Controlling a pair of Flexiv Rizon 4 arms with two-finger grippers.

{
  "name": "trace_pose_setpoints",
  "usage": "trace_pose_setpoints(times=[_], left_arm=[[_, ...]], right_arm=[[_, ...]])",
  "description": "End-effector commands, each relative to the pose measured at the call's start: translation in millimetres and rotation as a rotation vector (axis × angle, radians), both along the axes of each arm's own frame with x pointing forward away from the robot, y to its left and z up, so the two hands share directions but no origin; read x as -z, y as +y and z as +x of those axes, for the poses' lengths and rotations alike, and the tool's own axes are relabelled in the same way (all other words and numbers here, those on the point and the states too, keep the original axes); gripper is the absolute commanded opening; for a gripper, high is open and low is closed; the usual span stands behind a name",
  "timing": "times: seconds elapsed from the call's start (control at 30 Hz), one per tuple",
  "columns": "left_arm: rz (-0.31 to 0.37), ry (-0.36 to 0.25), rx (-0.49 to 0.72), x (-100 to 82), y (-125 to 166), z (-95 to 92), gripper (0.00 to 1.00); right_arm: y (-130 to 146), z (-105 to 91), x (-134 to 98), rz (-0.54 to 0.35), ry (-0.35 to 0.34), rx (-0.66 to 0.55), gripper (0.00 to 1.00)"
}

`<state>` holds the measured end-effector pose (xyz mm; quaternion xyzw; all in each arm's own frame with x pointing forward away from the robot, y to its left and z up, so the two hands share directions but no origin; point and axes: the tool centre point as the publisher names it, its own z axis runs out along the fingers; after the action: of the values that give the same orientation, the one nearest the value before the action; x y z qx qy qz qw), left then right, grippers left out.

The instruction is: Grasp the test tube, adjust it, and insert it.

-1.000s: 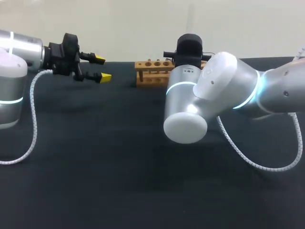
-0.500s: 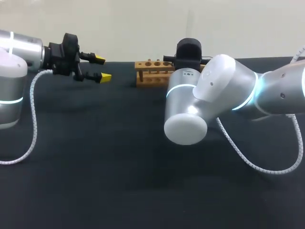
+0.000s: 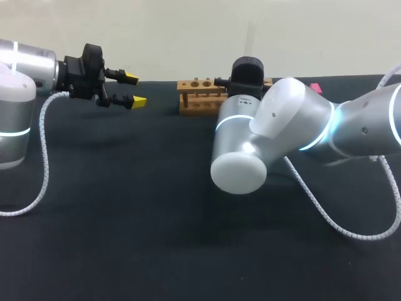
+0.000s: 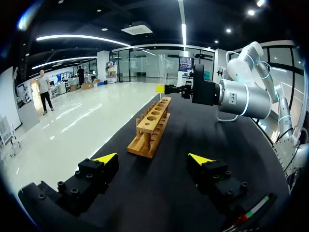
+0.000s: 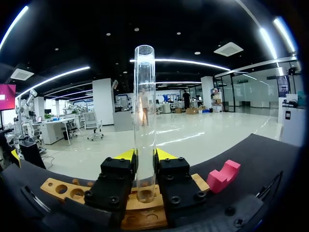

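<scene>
Grasping done, adjusting apparently too: right hand (image 5: 145,155) clamped on the tube (image 5: 145,96), held upright with its lower end right at the rack (image 5: 63,189) on the bench (image 3: 125,219). Cannot tell whether inside a hole yet. Left hand (image 3: 134,89) open, empty, well apart from the rack. Probably left: lowering fully, then letting go.

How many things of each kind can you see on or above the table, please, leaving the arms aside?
test tube: 1
wooden rack: 1
pink block: 1
Total: 3
</scene>
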<state>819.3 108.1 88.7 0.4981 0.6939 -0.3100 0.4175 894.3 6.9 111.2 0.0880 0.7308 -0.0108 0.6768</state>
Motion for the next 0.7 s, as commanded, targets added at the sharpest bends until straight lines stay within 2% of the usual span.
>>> trace_pose_setpoints(times=[0.03,0.7], left_arm=[[-0.004,-0.005,-0.001,1.0,0.5,-1.1,1.00],[-0.004,-0.005,-0.001,1.0,0.5,-1.1,1.00]], right_arm=[[3.9,1.1,6.1,0.005,-0.004,0.006,0.00],[3.6,-0.3,20.7,0.029,0.013,0.006,0.00]])
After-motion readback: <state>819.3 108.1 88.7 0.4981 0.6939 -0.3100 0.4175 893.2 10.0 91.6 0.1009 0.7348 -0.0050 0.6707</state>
